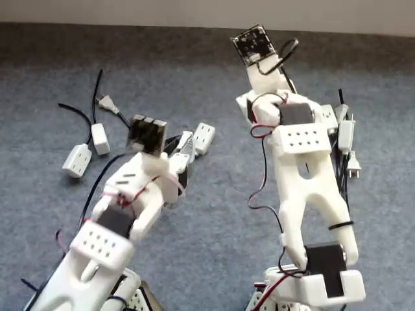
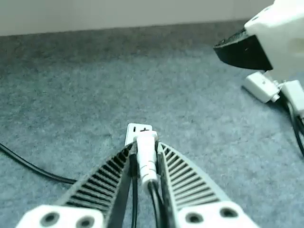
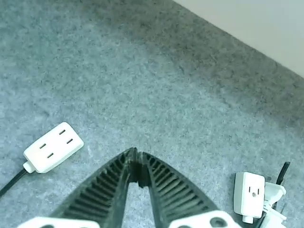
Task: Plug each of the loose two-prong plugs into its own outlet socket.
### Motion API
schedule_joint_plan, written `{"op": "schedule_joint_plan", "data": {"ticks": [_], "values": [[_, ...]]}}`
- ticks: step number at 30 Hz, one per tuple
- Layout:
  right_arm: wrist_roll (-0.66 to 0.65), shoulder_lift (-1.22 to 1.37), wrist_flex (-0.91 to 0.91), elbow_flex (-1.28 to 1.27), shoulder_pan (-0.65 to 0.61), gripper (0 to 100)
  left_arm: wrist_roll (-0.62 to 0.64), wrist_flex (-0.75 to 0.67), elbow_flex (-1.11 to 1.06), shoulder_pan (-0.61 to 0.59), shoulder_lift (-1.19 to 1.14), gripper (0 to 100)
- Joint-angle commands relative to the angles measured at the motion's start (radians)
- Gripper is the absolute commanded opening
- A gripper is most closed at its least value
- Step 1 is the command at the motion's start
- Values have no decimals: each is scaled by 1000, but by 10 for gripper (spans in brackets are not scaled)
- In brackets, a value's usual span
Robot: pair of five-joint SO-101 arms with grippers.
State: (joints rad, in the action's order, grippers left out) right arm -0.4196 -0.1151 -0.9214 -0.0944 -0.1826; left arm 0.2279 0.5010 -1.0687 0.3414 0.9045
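While the L claw (image 2: 145,147) pinches plug 1 (image 2: 146,161) by its white body, the plug's front end is in the air, clear of socket A (image 2: 136,129) on the grey carpet (image 2: 71,95). The black cable of plug 1 runs back between the fingers (image 2: 109,180). In the high view the L claw (image 1: 180,159) sits mid-carpet, with socket A (image 1: 203,137) just beyond its tip.

R claw (image 3: 138,156): tips pressed together, nothing between them, held above the carpet.
- Socket A (image 3: 52,147) lies to one side of the R claw, face up, w/ cable attached.
- Socket C (image 3: 248,192) lies to the other side, face up.
- Plug 2 (image 3: 271,194) lies just beside socket C; contact cannot be told.

High view, far from the R arm:
- Socket D (image 1: 78,161) lies face up.
- A white block (image 1: 100,138) lies just beside socket D.
- Plug 3 (image 1: 107,102), w/ black cable, lies near the block and apart from both arms.
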Motion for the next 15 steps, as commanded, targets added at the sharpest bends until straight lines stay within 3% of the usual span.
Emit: {"op": "schedule_joint_plan", "data": {"ticks": [1, 8, 15], "values": [[12, 48, -64, 130, 12, 8, -15, 126, 303, -8, -305, 7], [12, 97, -101, 185, 13, 8, -5, 284, 742, -8, -753, 7], [98, 99, -94, 193, 21, 8, 187, 519, 1187, -8, -1141, 7]]}}
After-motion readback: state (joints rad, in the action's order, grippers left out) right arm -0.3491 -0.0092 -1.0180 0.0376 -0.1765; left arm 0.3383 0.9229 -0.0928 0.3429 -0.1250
